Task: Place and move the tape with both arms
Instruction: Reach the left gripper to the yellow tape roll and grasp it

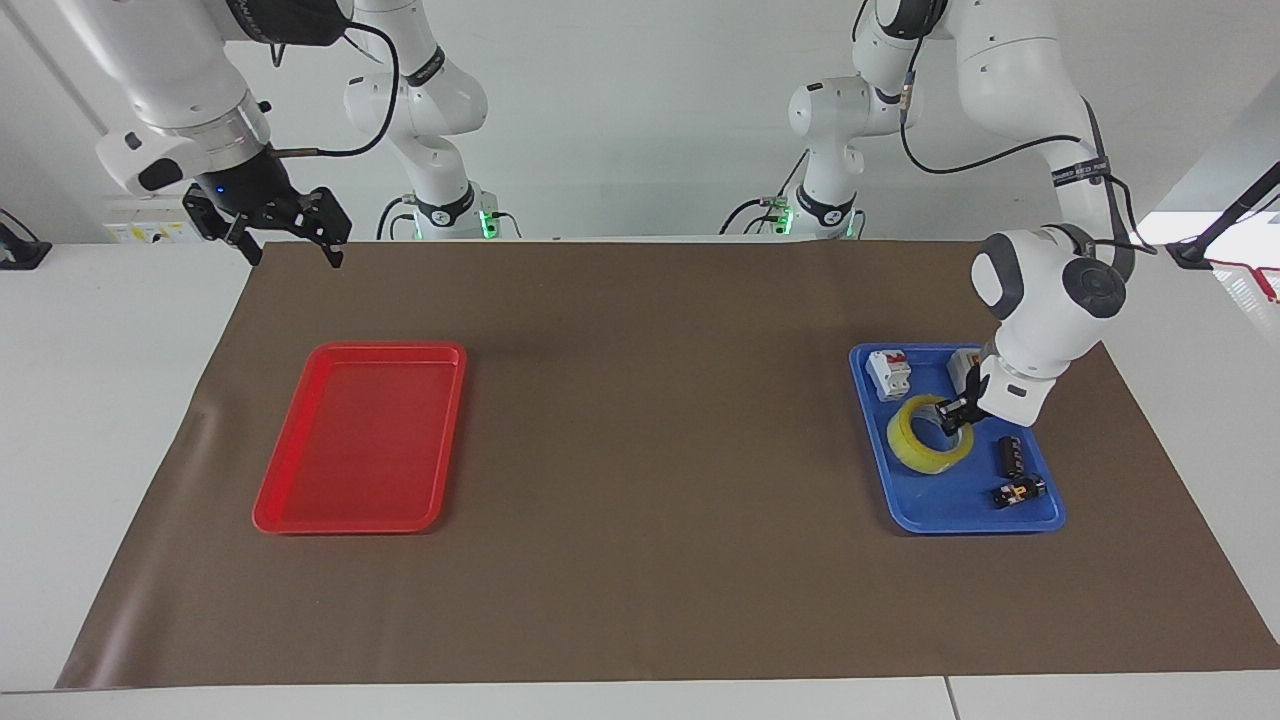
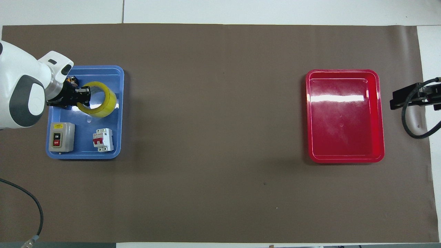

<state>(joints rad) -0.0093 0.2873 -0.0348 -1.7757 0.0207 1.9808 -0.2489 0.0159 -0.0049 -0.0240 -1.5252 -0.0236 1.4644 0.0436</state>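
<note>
I am clamping my left gripper (image 1: 955, 411) on the wall of the tape (image 1: 930, 436), one finger in the core and one outside, and it is tipping up on edge in the blue tray (image 1: 925, 520). It looks light, stiff and slick, so the wall seems the best hold. Its core axis is tilting toward the red tray (image 1: 300, 520), while my right gripper (image 1: 290, 232), fingers apart, is waiting over the table's edge.

Left gripper (image 1: 957, 411) clamped, right gripper (image 1: 290, 232) waiting
</note>
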